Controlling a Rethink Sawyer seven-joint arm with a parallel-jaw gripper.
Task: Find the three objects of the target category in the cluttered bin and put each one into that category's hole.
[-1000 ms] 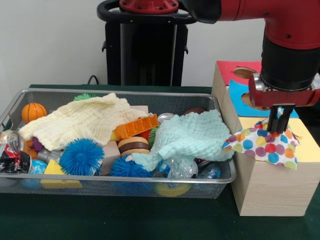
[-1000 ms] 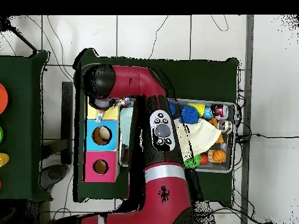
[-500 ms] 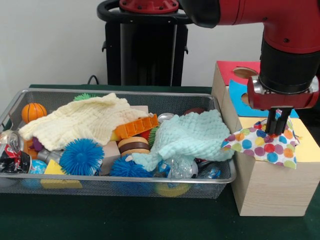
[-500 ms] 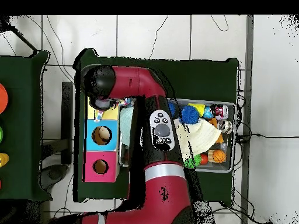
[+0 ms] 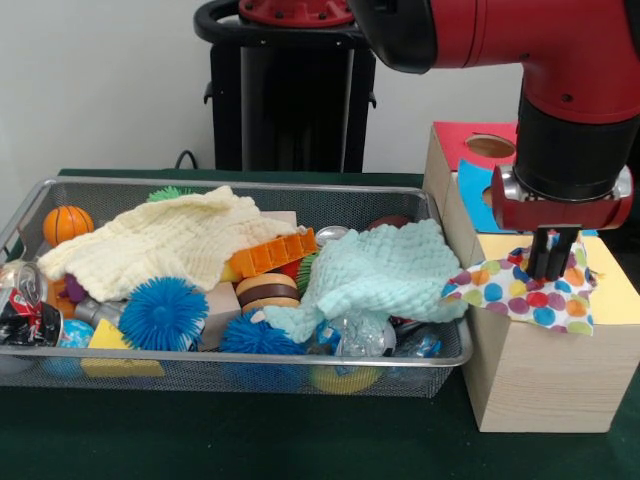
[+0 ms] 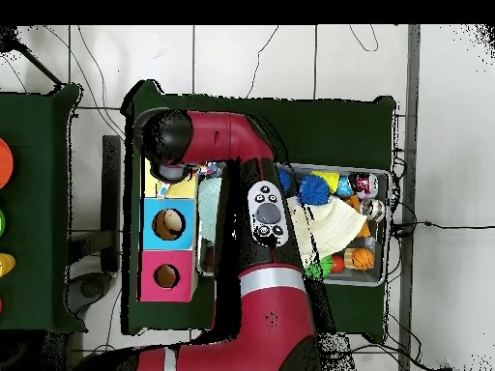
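A polka-dot cloth (image 5: 515, 292) lies crumpled on the yellow top (image 5: 615, 290) of the wooden sorting box (image 5: 540, 375), one corner hanging over the box's left edge. My gripper (image 5: 548, 268) points straight down into the cloth's middle, fingers (image 5: 540, 258) close together and pushing down on it. Two more cloths lie in the wire bin (image 5: 250, 365): a pale yellow one (image 5: 165, 245) at the left and a mint one (image 5: 385, 270) at the right. In the overhead view the arm hides the gripper; only a bit of the polka-dot cloth (image 6: 206, 171) shows beside the box (image 6: 166, 227).
The box also has a blue section (image 5: 480, 205) and a red section (image 5: 460, 140), each with a hole. The bin holds blue spiky balls (image 5: 162, 312), an orange ball (image 5: 67, 222), an orange ridged block (image 5: 270, 253), a can (image 5: 25, 300) and other toys.
My gripper has moved slightly down over the box top, pressing into the polka-dot cloth. The bin's contents have not moved.
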